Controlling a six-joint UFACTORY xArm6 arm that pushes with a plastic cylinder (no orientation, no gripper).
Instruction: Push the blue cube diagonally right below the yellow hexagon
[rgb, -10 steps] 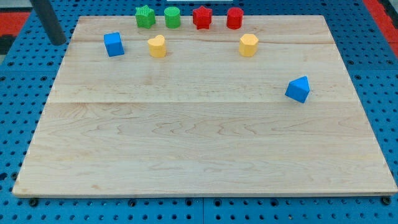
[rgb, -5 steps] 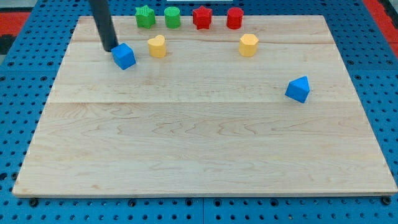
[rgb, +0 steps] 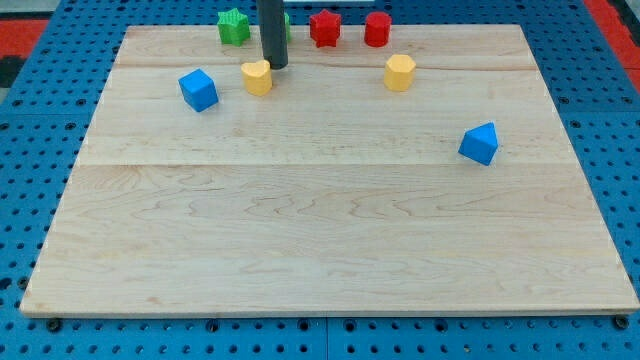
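Observation:
The blue cube (rgb: 199, 89) sits near the board's top left, turned a little. The yellow hexagon (rgb: 399, 72) stands far to its right, near the top. My tip (rgb: 277, 65) rests on the board just right of a yellow heart-shaped block (rgb: 257, 76), close to touching it, well right of the blue cube. The rod rises out of the view's top and hides most of a green block behind it.
A green star block (rgb: 233, 26), a red star block (rgb: 325, 27) and a red cylinder (rgb: 377, 28) line the wooden board's (rgb: 320, 240) top edge. A blue wedge-like block (rgb: 480, 143) lies at the right. Blue pegboard surrounds the board.
My tip came in from the far left, pushed the blue cube slightly right and down and turned it, then moved right past it to beside the yellow heart. The heart looks nudged slightly.

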